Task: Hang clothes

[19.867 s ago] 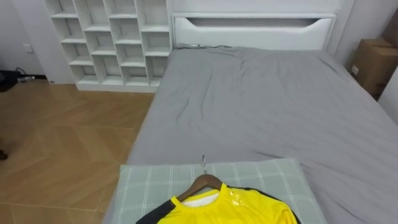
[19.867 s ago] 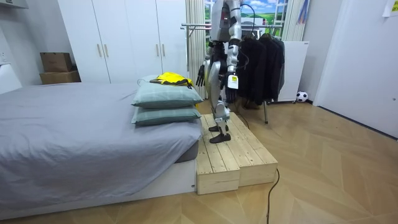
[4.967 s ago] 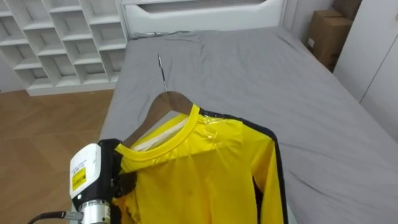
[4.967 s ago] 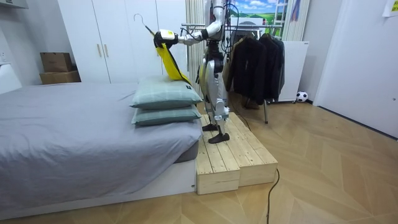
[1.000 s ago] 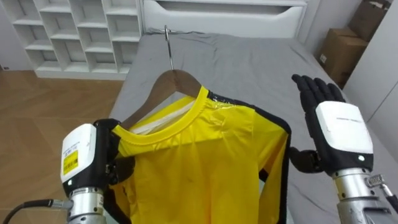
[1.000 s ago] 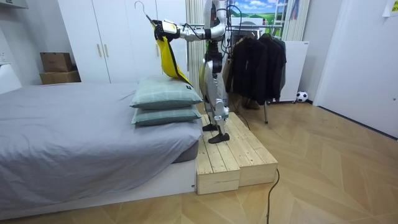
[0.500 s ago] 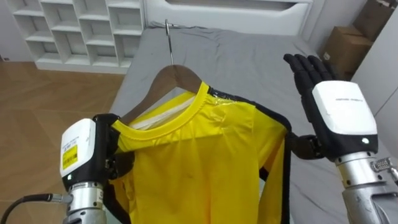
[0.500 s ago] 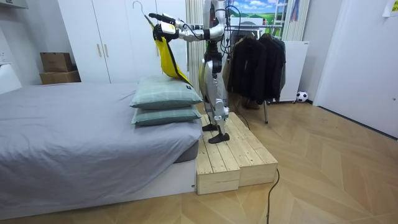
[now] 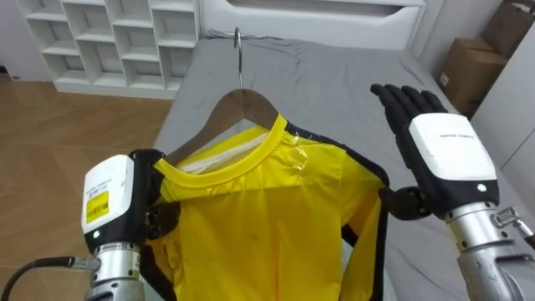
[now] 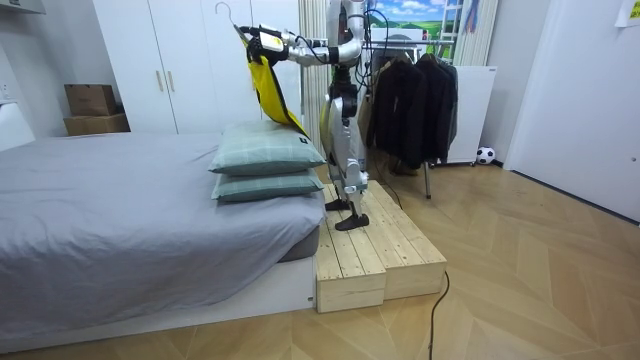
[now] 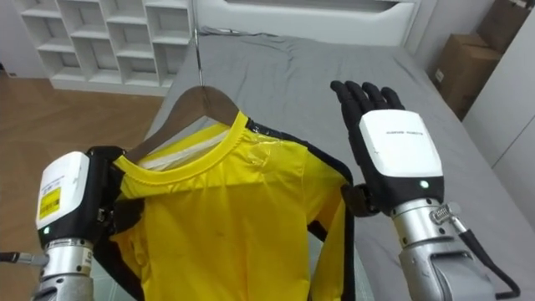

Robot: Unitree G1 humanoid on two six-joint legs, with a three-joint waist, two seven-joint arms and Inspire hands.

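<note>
The left hand (image 9: pixel 125 205) grips the yellow cloth shirt (image 9: pixel 259 226) on its brown wooden hanger (image 9: pixel 227 111). Right of the shirt, the right hand (image 9: pixel 441 163) holds its fingers (image 9: pixel 399 100) straight and open.

**Robot on the step, shirt held up over the pillows**

The robot stands upright on a two-level wooden platform (image 10: pixel 370 250) set against the end of the bed (image 10: pixel 120 220), both arms stretched towards the room view's left. A yellow shirt (image 10: pixel 268 92) on a hanger (image 10: pixel 233 28) hangs from its left hand (image 10: pixel 268 44), with the right hand (image 10: pixel 252 32) just beside the top. The shirt's hem reaches the upper of two stacked green pillows (image 10: pixel 266 165) at that edge of the bed. Behind the robot, dark clothes (image 10: pixel 415 105) hang on a rack. White wardrobes (image 10: pixel 195 65) line the far wall.
</note>
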